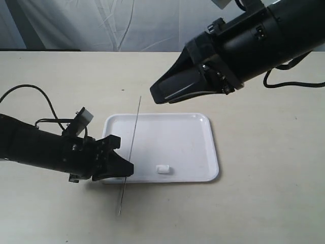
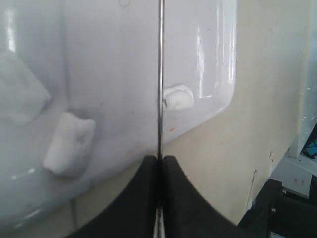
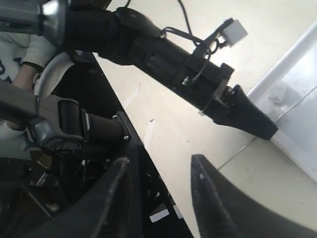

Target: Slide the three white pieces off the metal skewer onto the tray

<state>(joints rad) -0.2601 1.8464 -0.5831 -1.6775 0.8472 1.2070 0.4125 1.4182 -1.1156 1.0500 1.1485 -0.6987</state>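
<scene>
Where the left tool [image 1: 127, 170] is clamped on its near part, the metal skewer [image 1: 135, 134] crosses the left side of the tray [image 1: 193, 142]. Three white pieces [image 2: 69, 144] lie on the tray, one just beside the skewer. The right tool [image 1: 156, 94] hovers raised toward the far side, fingers apart.

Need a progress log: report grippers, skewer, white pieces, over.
Left gripper shut on metal skewer. Right gripper open, raised. Skewer bare; all three white pieces on tray.

Pale beige table [image 1: 269, 203], a white tray [image 1: 188, 142] flat on it near the middle
</scene>
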